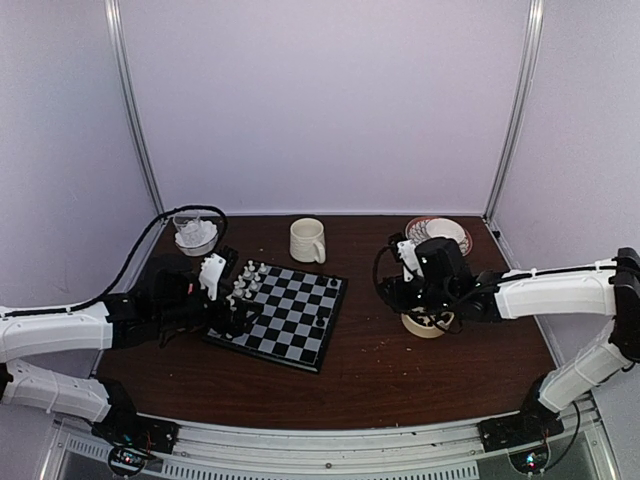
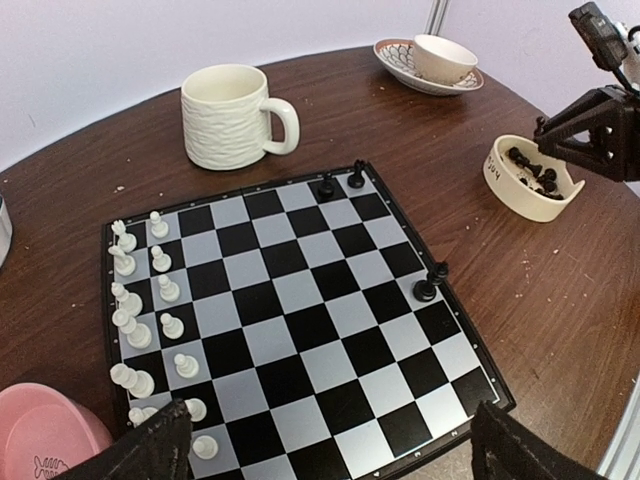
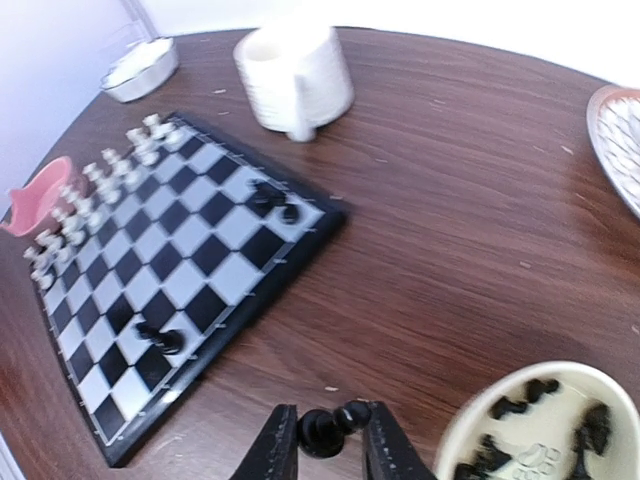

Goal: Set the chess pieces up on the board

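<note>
The board point(image 1: 295, 320) lies left of centre; it also shows in the left wrist view point(image 2: 300, 330) and the right wrist view point(image 3: 190, 255). White chess pieces point(image 2: 150, 300) stand in two rows along its left side point(image 1: 245, 285). Two black pieces point(image 2: 340, 183) stand at its far corner and one more point(image 2: 430, 283) at its right edge. My right gripper point(image 3: 332, 442) is shut on a black pawn point(image 3: 335, 428), above the table beside a cream bowl point(image 3: 511, 383) of black pieces point(image 1: 415, 328). My left gripper point(image 2: 325, 445) is open and empty over the board's near edge.
A cream mug point(image 1: 307, 240) stands behind the board. A clear glass dish point(image 1: 195, 235) with white lumps sits at the back left. A patterned plate point(image 1: 438, 232) holding a small bowl sits at the back right. A pink bowl point(image 2: 40, 430) lies left of the board.
</note>
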